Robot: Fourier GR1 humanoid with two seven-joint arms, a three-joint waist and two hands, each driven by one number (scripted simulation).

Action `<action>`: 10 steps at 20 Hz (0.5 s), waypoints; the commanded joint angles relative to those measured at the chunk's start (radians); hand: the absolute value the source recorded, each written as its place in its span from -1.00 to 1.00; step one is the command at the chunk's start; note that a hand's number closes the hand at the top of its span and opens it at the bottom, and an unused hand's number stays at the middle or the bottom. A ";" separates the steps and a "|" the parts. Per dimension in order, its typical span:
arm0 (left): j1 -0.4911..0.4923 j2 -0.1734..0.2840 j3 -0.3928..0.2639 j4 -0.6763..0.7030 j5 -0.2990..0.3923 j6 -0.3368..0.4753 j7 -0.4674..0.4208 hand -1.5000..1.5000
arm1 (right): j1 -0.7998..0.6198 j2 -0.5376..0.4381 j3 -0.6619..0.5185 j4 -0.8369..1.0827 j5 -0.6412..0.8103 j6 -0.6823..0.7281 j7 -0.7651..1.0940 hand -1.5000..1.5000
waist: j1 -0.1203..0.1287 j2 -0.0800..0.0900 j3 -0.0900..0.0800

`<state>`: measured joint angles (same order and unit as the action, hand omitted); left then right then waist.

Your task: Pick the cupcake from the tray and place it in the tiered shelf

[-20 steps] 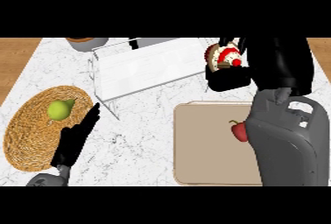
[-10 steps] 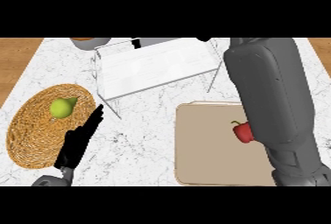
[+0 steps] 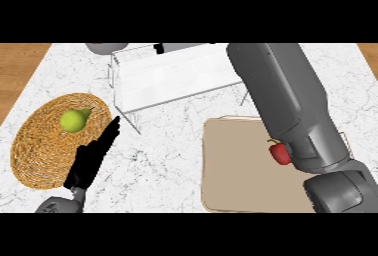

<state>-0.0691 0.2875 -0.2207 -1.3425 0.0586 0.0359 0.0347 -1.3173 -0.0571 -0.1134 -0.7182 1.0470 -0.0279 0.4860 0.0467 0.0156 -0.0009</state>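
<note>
The white tiered shelf (image 3: 177, 75) stands at the back middle of the marble counter. The beige tray (image 3: 236, 180) lies at the front right. My right forearm (image 3: 288, 100) stretches from the lower right across the tray to the shelf's right end, and its hand is cut off at the top edge. No cupcake shows in the head view. My left hand (image 3: 92, 160) rests open at the lower left, fingers straight, lying over the edge of the wicker plate.
A small red fruit (image 3: 280, 153) lies on the tray, partly behind my right forearm. A round wicker plate (image 3: 40, 150) at the left holds a green pear (image 3: 74, 120). A grey bowl (image 3: 103, 48) peeks in behind the shelf's left corner.
My right arm has stretched forward and leftward over the shelf's right end. Its hand, shut on the cupcake a second ago, has passed out of view. The left hand has stayed still.
</note>
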 commanded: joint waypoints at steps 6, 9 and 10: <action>-0.017 -0.009 0.000 0.015 -0.016 -0.009 -0.013 0.00 | -0.057 0.046 -0.159 0.246 -0.143 -0.103 -0.145 1.00 | 0.026 0.015 0.001; -0.048 -0.027 -0.006 0.023 -0.016 -0.003 0.007 0.00 | -0.038 0.056 -0.321 0.236 -0.369 -0.119 -0.117 -1.00 | 0.050 0.022 0.003; -0.047 -0.029 -0.014 0.017 -0.015 -0.012 0.013 0.00 | -0.066 0.056 -0.356 0.240 -0.406 -0.112 -0.114 -1.00 | 0.047 0.019 0.003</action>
<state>-0.1036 0.2693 -0.2253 -1.3337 0.0459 0.0298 0.0413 -1.3700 -0.0163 -0.3367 -0.4981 0.8078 -0.1209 0.3823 0.0801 0.0303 0.0011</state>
